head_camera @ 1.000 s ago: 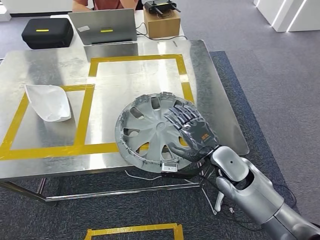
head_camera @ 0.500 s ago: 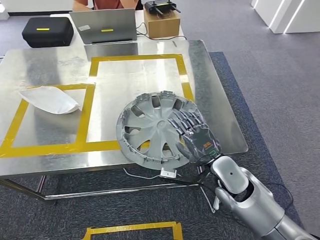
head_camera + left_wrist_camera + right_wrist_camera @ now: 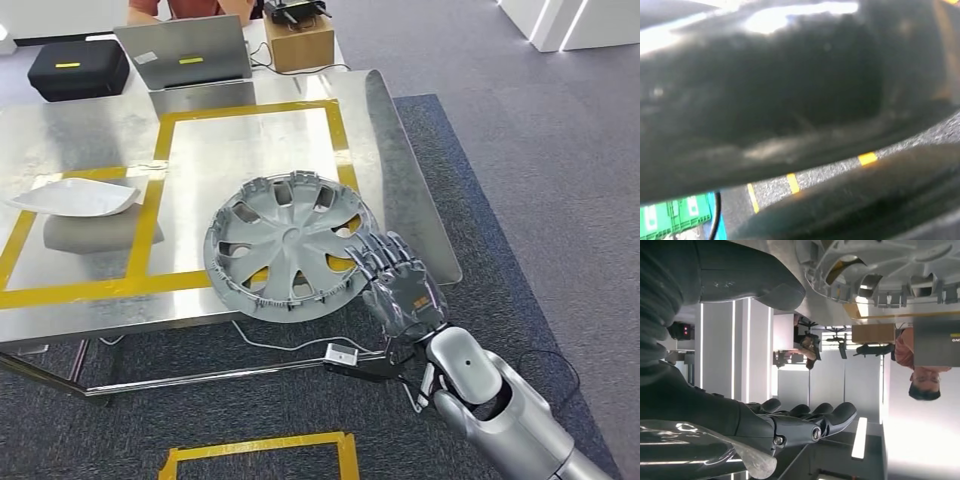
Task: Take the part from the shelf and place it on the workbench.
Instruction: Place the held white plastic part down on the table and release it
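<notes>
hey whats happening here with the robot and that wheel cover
The grey hubcap lies flat on the metal workbench, over the yellow tape near the front edge. The robot's right hand is open beside the hubcap's rim, fingers spread and holding nothing. A white curved part sits farther left on the workbench.

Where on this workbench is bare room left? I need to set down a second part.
The far half of the big yellow-taped square, beyond the hubcap, is bare steel. So is the strip left of it, toward the black case. The near right corner is crowded by the hubcap and the right robot hand; the left square holds the white part.
</notes>
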Robot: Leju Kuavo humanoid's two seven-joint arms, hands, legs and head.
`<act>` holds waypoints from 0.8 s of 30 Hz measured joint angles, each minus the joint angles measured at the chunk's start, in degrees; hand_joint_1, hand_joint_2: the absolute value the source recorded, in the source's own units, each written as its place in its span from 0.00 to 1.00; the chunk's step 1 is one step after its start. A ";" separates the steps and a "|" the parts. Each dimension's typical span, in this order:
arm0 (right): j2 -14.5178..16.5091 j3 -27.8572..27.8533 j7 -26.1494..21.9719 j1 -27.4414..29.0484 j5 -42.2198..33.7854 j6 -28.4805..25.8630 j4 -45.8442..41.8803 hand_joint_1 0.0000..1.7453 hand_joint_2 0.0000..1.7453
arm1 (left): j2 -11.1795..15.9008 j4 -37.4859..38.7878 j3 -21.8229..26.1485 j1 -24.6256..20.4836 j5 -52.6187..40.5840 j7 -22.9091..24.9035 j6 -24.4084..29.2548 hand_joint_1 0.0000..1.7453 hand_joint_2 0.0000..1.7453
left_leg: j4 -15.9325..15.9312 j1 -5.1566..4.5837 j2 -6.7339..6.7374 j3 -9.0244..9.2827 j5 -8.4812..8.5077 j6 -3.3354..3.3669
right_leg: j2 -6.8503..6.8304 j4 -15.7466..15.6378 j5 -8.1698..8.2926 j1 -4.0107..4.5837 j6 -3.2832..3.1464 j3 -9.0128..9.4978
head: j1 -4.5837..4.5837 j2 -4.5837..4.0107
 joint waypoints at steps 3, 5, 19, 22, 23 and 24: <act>0.15 -1.18 0.77 3.19 0.74 -1.49 -0.49 0.00 1.00 | -0.15 0.00 0.21 0.02 -0.08 0.00 0.40 0.00 0.00 | -5.54 -0.06 -0.09 4.78 3.48 0.69 | 0.02 0.11 1.17 0.33 0.14 -1.48 | -0.01 0.00; 0.42 -2.31 1.11 5.42 0.96 -2.61 -0.90 0.00 1.00 | -0.16 0.00 0.35 -0.02 -0.20 0.00 0.64 0.00 0.00 | -13.36 -0.27 -0.38 9.53 5.44 1.30 | 0.10 0.15 1.99 0.49 0.62 -2.17 | 0.02 0.01; 1.43 -7.07 1.54 13.10 2.52 -4.87 -1.64 0.00 1.00 | -0.76 0.00 1.25 0.08 -0.57 0.02 1.33 0.00 0.00 | -16.52 -0.92 0.39 2.91 12.79 3.19 | 0.11 8.60 -3.87 0.34 2.59 1.59 | 0.50 0.00; 2.63 -8.96 1.85 16.61 2.06 -8.00 -2.51 0.00 1.00 | -1.07 0.00 1.45 0.25 -0.74 -0.01 1.94 0.00 0.00 | -16.01 -1.10 0.39 1.75 14.16 2.49 | -0.14 -2.42 -4.94 0.76 1.83 9.19 | 0.56 0.01; 3.24 -9.69 1.96 18.20 0.98 -9.34 -2.66 0.00 1.00 | -1.20 0.00 1.58 0.35 -0.78 -0.03 2.22 0.00 0.00 | -16.02 -1.05 0.39 1.52 14.72 2.20 | -0.16 -3.58 -5.09 0.90 1.63 9.61 | 0.57 0.01; 3.92 -10.42 2.02 19.88 -0.54 -10.65 -2.66 0.00 1.00 | -1.31 0.01 1.76 0.49 -0.82 -0.04 2.51 0.00 0.00 | -16.06 -0.95 0.35 1.30 15.10 1.90 | -0.21 -3.83 -4.75 0.82 1.30 9.19 | 0.60 0.01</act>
